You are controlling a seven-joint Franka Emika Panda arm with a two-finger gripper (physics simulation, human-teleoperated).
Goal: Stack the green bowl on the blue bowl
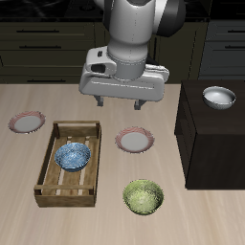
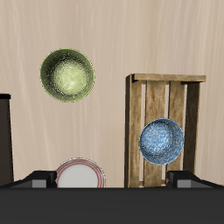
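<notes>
The green bowl [image 1: 143, 196] stands upright on the wooden table near its front edge; the wrist view shows it too [image 2: 67, 74]. The blue bowl [image 1: 74, 156] sits inside a wooden slatted crate [image 1: 46, 174], also seen from the wrist [image 2: 162, 141]. My gripper [image 1: 132, 103] hangs high above the table's middle, farther back than both bowls. It is open, with its fingertips [image 2: 35, 179] wide apart and nothing between them.
A pink-rimmed plate [image 1: 134, 141] lies just below the gripper, between crate and a dark box [image 1: 206, 139]. A white-grey bowl [image 1: 219, 97] rests on top of that box. Another pink-rimmed plate [image 1: 27, 122] lies beyond the crate's far corner.
</notes>
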